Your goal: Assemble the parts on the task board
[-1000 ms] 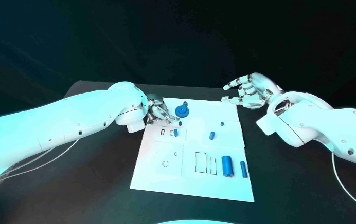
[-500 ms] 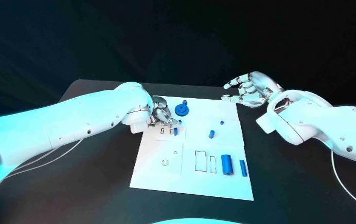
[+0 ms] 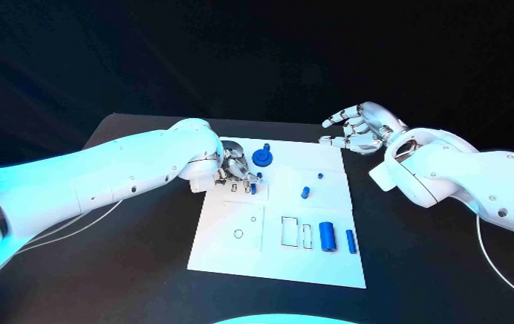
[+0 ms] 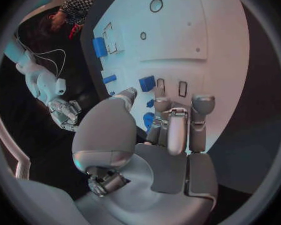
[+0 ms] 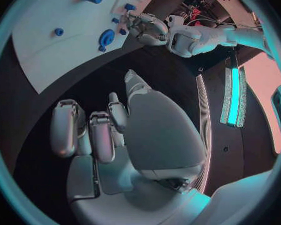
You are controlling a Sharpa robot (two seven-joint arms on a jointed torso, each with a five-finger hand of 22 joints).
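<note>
The white task board lies in the middle of the black table. My left hand reaches over the board's far left part, its fingertips just short of two small slots. A small blue block lies beside the slots. A tiny blue piece shows between the thumb and a finger; I cannot tell whether it is pinched. A blue round part sits close to that hand. My right hand hangs above the board's far right corner, fingers apart, holding nothing.
A short blue peg lies mid-board. A thick blue cylinder and a thin one lie near the board's right edge, beside a rectangular slot. Bare black table surrounds the board.
My left hand has crept a little nearer and rightward over the small slots, and the blue piece at its fingertips has not moved. The right hand has stayed put.
</note>
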